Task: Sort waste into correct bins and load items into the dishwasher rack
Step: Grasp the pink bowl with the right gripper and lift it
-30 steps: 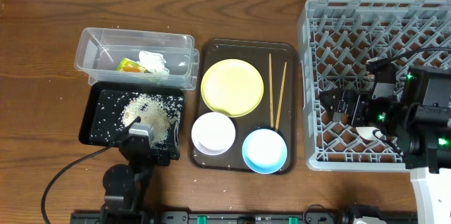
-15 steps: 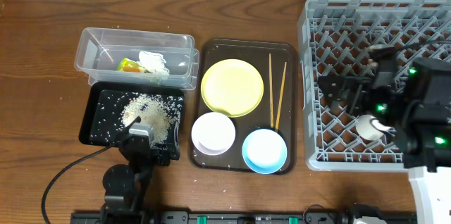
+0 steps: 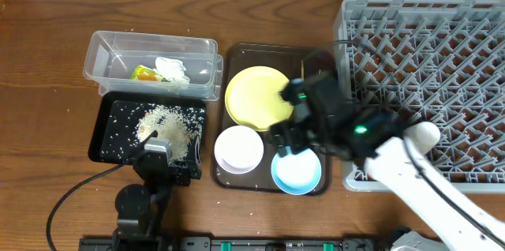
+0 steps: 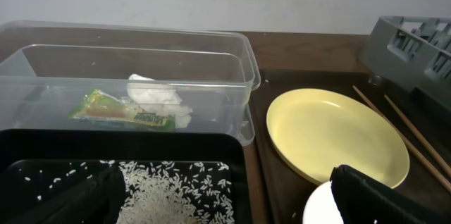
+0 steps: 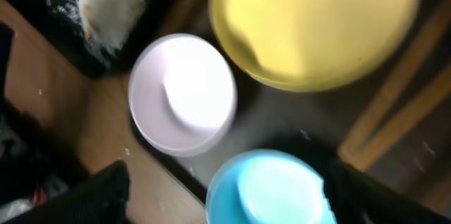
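**Loading phase, approach to the dishes.** The waste looks sorted. The snack wrapper (image 4: 116, 108) and the tissue (image 4: 155, 94) lie in the clear tub (image 3: 118, 46), and the rice (image 3: 166, 125) is heaped in the black tray (image 3: 106, 136). What remains, by this reading, is loading the dishwasher rack (image 3: 442, 61), which holds a white cup.

The pale-yellow plate (image 3: 251, 97), white bowl (image 3: 238, 148), light-blue bowl (image 3: 296, 174) and chopsticks (image 4: 412, 121) all rest on the brown serving tray (image 3: 276, 47) on the desk (image 3: 47, 61).

The right pincer (image 5: 225, 182) hangs above the serving tray, over the gap between the two bowls. Its fingers are spread wide and grasp nothing (the wrist view is motion-blurred). The left pincer (image 4: 227, 182) hangs above the near edge of the black tray, likewise released and empty.

**Next move.** It probably calls for choosing one bowl and lowering with one finger inside the rim and one outside. The pincer would then close, lift clear of the plate's edge, and carry the bowl to the pegs.

**Change from the earlier frames.** One second ago the right arm was over the near part of the rack, and it has since swung left across to the serving tray. The dishes, bins and left arm are unmoved.
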You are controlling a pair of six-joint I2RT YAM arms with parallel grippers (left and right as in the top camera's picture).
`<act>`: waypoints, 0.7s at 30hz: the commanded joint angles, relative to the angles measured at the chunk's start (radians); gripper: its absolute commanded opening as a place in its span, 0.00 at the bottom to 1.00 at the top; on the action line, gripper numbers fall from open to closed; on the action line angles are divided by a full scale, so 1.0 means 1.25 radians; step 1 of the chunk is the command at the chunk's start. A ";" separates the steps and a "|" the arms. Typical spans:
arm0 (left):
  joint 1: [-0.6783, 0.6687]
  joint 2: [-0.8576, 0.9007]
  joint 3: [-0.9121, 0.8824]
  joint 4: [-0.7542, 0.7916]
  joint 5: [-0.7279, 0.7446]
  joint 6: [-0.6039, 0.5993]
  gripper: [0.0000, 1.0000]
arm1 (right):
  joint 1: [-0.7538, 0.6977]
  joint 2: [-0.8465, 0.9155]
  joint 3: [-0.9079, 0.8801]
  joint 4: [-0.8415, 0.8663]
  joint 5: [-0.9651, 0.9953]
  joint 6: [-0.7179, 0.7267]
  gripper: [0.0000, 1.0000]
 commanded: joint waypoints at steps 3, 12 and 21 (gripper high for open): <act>0.004 -0.007 -0.020 -0.004 0.005 0.014 0.96 | 0.065 0.153 0.010 0.148 0.066 0.028 0.79; 0.004 -0.007 -0.020 -0.004 0.005 0.014 0.96 | 0.065 0.334 0.010 0.198 -0.074 0.142 0.24; 0.004 -0.007 -0.020 -0.004 0.005 0.014 0.96 | 0.013 0.179 0.011 0.138 0.086 0.153 0.01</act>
